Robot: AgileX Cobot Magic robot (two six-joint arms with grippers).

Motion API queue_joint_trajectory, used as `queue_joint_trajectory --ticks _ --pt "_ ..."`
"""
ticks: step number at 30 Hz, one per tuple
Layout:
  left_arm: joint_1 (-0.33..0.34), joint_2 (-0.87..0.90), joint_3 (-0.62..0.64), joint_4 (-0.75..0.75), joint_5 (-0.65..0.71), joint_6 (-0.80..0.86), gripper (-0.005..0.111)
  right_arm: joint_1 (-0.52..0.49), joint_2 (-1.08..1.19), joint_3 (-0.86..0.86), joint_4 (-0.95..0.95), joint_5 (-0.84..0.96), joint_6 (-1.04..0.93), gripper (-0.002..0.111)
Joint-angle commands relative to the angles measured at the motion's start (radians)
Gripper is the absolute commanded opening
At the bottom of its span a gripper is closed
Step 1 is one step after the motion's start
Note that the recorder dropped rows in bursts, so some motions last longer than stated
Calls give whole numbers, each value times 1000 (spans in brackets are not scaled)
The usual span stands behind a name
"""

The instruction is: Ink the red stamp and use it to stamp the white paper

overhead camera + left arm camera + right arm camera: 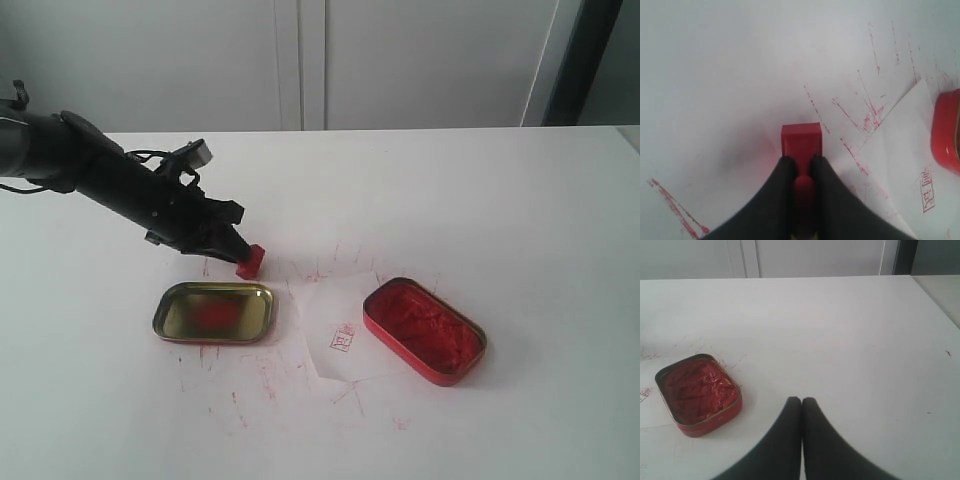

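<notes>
Exterior: left arm comes in from the left edge of the frame; left gripper (240, 256) has its fingers closed partway on the red stamp (251, 262), gripping the narrow handle; stamp is tilted, left of centre, low at the tabletop (450, 190); can't tell if its base touches; it sits just above the upper right corner of the gold tray (165, 303), near the white paper (335, 305) but not over it; paper lies between the tray and the red tin (372, 318); one small red imprint (342, 337) on the paper; tin is open, full of red paste, at the paper's right edge.

Left wrist: fingers (785, 175) pinch the stamp (801, 137) handle from both sides; square base sticks out past the tips over bare tabletop with red scratch marks (867, 112); paper (900, 150) corner near the stamp, tin (946, 130) beyond it.

Right wrist: right gripper (801, 401) fingers (790, 420) pressed together, tips touching, holding nothing; over bare tabletop; tin (715, 425) well apart from it.
</notes>
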Motion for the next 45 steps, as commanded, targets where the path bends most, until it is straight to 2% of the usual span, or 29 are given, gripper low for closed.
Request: queue_joint_trajectory --ticks 1,7,10,16,27,30,33,36,45 --pt "2 -5 4 1 -2 -35 6 -3 -4 4 -7 -13 -1 0" --pt "2 -9 4 20 -27 -46 35 -3 -4 4 -7 -13 -1 0" --pt "2 -28 2 45 -49 -48 42 -3 -4 4 -7 -13 -1 0" --pt "14 -55 0 87 -66 -52 45 -3 -4 4 -7 -13 -1 0" --pt "114 -87 0 108 22 -94 45 -3 -4 4 -7 -13 -1 0" --pt "121 -101 0 108 56 -149 40 -3 -4 4 -7 -13 -1 0" --pt "121 -111 0 108 77 -180 24 -3 -4 4 -7 -13 -1 0" --pt "121 -121 0 108 102 -213 2 -3 -4 4 -7 -13 -1 0" --pt "121 -152 10 132 174 -282 0 -3 -4 4 -7 -13 -1 0"
